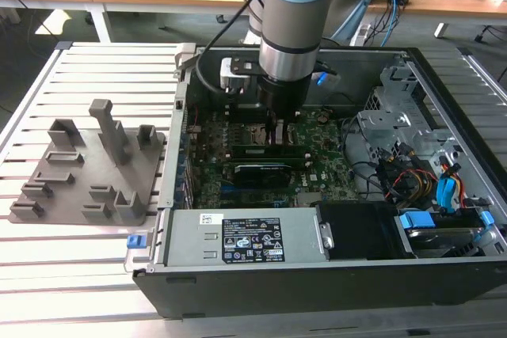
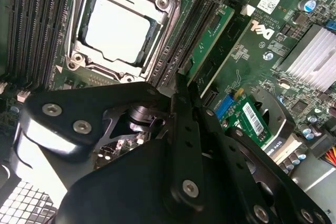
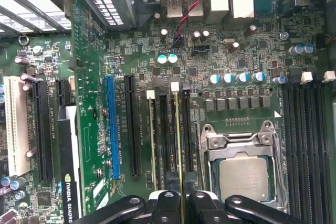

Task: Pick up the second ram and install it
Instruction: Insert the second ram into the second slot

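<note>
My gripper reaches down into the open computer case, just in front of the CPU socket in the exterior view. In the first wrist view the second ram appears edge-on as a thin yellowish line standing along a memory slot beside the CPU socket. Its near end runs between my fingers, and the gripper is shut on it. Another stick stands in a slot further from the socket. In the second wrist view my gripper hangs over the slots, next to a green stick.
A grey holder tray with upright posts lies outside the case at the exterior view's left. Inside, a graphics card lies in front of the gripper, a power supply lines the near wall, and drive cages with cables crowd the right.
</note>
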